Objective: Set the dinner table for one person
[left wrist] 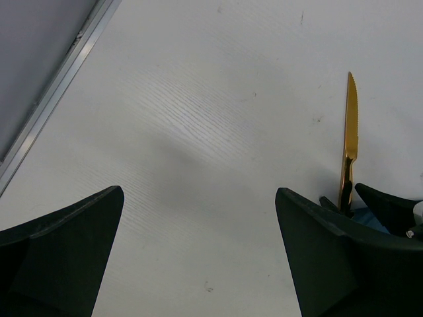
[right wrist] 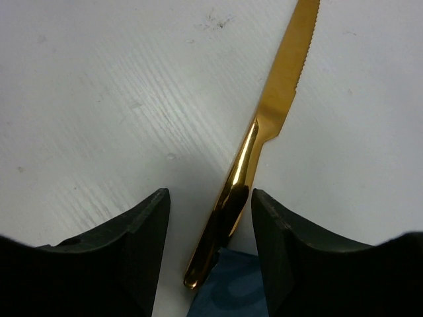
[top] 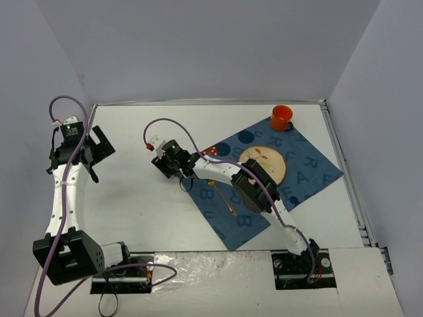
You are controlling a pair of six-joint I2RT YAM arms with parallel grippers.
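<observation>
- right gripper: partly open, low over the table, jaws either side of the gold knife handle. There is a gap on one side, and the other finger is at or nearly touching the handle. No firm hold yet.
- knife: flat, blade on bare table, handle end just over the blue cloth edge. It probably needs moving to lie beside the plate.
- left gripper: fully open and empty, hanging over bare table well to the left, out of the way.
- table: wide white top under everything. The cloth sits right of centre with the plate on it and an orange cup at the cloth's far corner.
- hidden: in the top view the right arm covers the knife. It also crosses a gold utensil on the cloth, fork or spoon unclear. The small red item by the plate looks like a die.
</observation>
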